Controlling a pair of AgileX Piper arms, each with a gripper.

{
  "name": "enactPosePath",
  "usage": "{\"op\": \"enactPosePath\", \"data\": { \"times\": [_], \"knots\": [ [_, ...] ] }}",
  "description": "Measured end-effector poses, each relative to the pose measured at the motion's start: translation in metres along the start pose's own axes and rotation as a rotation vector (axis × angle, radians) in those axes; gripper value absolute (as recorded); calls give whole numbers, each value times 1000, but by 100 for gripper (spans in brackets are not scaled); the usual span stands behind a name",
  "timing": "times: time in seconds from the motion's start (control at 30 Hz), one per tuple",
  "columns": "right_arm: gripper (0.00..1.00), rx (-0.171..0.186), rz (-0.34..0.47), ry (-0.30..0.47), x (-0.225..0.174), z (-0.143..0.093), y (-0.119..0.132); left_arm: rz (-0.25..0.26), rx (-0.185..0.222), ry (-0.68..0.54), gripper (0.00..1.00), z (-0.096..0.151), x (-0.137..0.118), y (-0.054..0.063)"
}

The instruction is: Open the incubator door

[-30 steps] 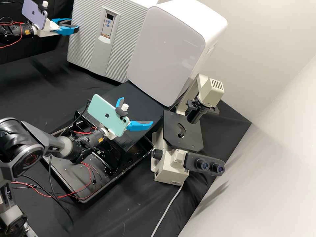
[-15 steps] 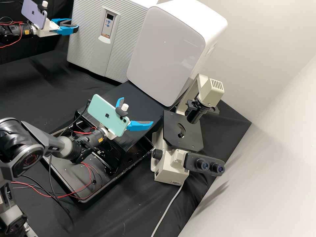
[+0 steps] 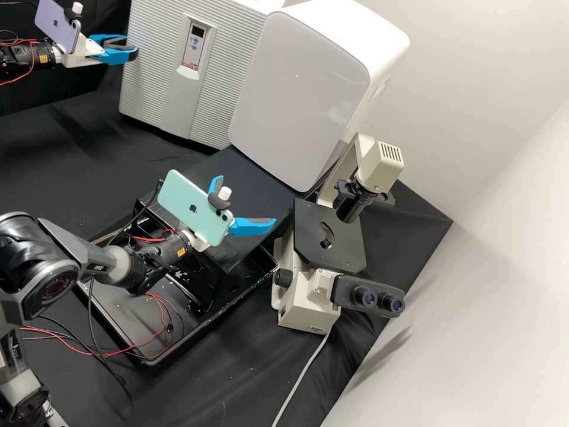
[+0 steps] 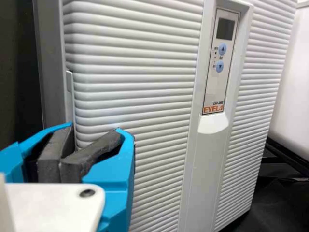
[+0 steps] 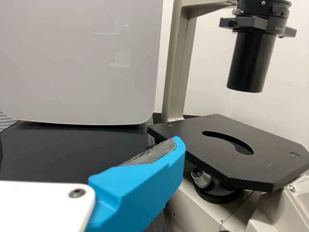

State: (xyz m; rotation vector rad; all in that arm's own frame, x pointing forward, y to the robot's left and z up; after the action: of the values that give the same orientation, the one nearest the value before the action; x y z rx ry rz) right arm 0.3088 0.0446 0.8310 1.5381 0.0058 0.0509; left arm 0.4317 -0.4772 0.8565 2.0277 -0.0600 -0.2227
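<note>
The incubator [image 3: 152, 71], grey with a ribbed door, stands at the back left in the high view. At its left edge is my left gripper [image 3: 127, 50]. In the left wrist view the dark pads of the left gripper [image 4: 89, 140] are closed together on the free edge of the door [image 4: 140, 92], with the grey side frame [image 4: 48, 63] just beside it. My right gripper [image 3: 244, 199] stands open above the black stand, with nothing between its fingers; in the right wrist view a finger of the right gripper [image 5: 140, 186] shows in front of the microscope stage.
A white rounded cabinet [image 3: 299, 95] adjoins the incubator on the right. The microscope [image 3: 326, 237] stands nearer, beside the black stand [image 3: 252, 172]. A black tray [image 3: 142, 356] with loose cables lies under the right arm.
My left gripper has shifted slightly leftward in the high view, and the incubator door's left edge has moved a little with it. The right arm has stayed still.
</note>
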Motion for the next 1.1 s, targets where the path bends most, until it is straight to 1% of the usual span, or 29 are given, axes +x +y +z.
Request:
{"op": "enactPosePath", "data": {
  "times": [0.1,0.2,0.37,0.43,0.57,0.63,0.67,0.8,0.9,0.97,1.03,1.1],
  "knots": [
    [100,0,0,0,0,0,0,-4,3,-10,0,0,-3,-1],
    [100,0,0,0,0,0,0,0,-9,-19,0,1,-8,-2],
    [100,0,0,0,0,0,0,3,-33,-41,0,7,-24,-4],
    [100,0,0,0,0,0,0,0,-24,-58,0,11,-32,-3],
    [100,0,0,0,0,0,0,-12,5,-96,0,16,-51,-6],
    [100,0,0,0,0,0,0,22,18,-141,0,20,-61,-2],
    [100,0,0,0,0,0,0,41,18,-162,0,23,-65,-1],
    [100,0,0,0,0,0,0,85,13,-203,0,28,-82,3],
    [100,0,0,0,0,0,0,73,4,-196,0,30,-96,-2],
    [100,0,0,0,0,0,0,54,-5,-189,0,30,-104,-8],
    [100,0,0,0,0,0,0,36,-4,-179,0,31,-113,-14],
    [100,0,0,0,0,0,0,25,3,-171,0,32,-121,-17]
  ]
}}
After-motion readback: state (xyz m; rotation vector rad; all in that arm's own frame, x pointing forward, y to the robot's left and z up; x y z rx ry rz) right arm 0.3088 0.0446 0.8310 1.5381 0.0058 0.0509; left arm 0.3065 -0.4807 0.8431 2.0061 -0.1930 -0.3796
